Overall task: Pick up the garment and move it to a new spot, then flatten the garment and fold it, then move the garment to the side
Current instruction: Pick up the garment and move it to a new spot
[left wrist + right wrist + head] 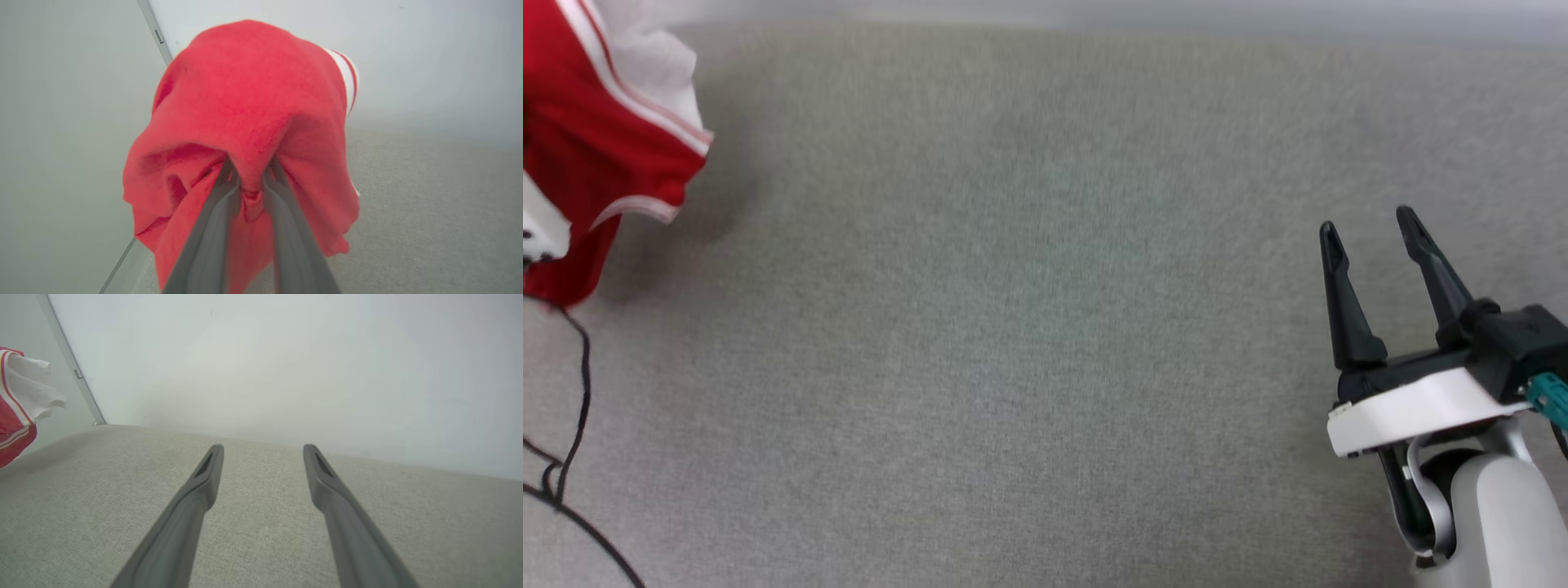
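Note:
The garment (588,139), red with a white sleeve and red-white striped trim, hangs bunched above the grey surface at the head view's far left edge. In the left wrist view my left gripper (250,173) is shut on a fold of the red garment (245,102), which drapes around both fingers. A corner of the garment (16,404) shows at the left of the right wrist view. My right gripper (1372,229) hovers at the lower right of the head view, open with nothing between its fingers (208,477).
A grey fabric-covered surface (1029,327) stretches across the head view. A pale wall (286,355) rises behind it, and a thin metal strip (73,371) marks the left corner. Black cables (572,457) trail at the lower left.

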Robot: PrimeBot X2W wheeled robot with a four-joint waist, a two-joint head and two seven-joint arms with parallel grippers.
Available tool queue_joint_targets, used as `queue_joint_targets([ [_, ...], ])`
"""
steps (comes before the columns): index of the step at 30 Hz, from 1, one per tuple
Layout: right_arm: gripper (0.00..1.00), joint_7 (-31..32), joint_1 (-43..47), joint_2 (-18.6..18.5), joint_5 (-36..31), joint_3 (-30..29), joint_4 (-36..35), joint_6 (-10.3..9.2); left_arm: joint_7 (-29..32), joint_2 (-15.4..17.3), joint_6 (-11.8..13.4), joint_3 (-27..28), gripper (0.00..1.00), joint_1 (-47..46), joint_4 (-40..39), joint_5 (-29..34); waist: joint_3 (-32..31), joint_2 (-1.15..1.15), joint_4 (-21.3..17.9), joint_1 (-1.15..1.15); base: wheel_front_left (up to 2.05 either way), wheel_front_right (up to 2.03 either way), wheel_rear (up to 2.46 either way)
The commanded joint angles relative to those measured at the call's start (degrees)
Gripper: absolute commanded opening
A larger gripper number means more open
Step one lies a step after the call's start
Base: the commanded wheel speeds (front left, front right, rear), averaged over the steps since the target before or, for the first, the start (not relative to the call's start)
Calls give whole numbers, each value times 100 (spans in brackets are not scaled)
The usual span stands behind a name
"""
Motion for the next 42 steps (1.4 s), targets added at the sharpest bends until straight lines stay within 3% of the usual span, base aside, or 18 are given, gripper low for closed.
queue_joint_targets([
  [1,100,-17,103,4,36,-23,5,-2,-194,-52,22,-37,0,-71,-108,72,-397,0,-67,0,0,0,0],
  [9,100,-33,494,4,209,-122,56,-2,-912,-559,52,-254,0,269,-870,111,-1114,0,-499,0,0,0,0],
  [19,100,60,883,4,338,-233,-58,-2,-735,-1449,116,-937,0,1447,-2376,5,-1430,0,-1221,0,0,0,0],
  [24,100,96,946,4,395,-216,-79,-2,-409,-1899,28,-1708,0,2199,-2730,27,-1358,0,-1569,0,0,0,0],
  [29,100,72,933,5,440,-211,-120,-2,-157,-2244,-88,-2630,0,2733,-2600,87,-1160,0,-1766,0,0,0,0],
  [37,100,-17,800,4,502,-218,-117,-2,16,-2278,-170,-3880,0,2963,-2189,217,-818,0,-1798,0,0,0,0],
  [38,100,-34,792,4,509,-218,-105,-2,0,-2276,-171,-3977,7,2965,-2160,173,-797,0,-1786,0,0,0,0],
  [39,100,-51,793,4,508,-222,-85,-2,-39,-2266,-174,-4049,44,2953,-2146,148,-790,0,-1772,0,0,0,0],
  [40,100,-54,787,4,510,-232,-74,-2,-123,-2258,-176,-4119,100,2911,-2179,123,-781,0,-1751,0,0,0,0],
  [42,100,-65,774,4,503,-262,-42,-2,-353,-2245,-177,-4186,100,2840,-2246,72,-807,0,-1693,0,0,0,0],
])
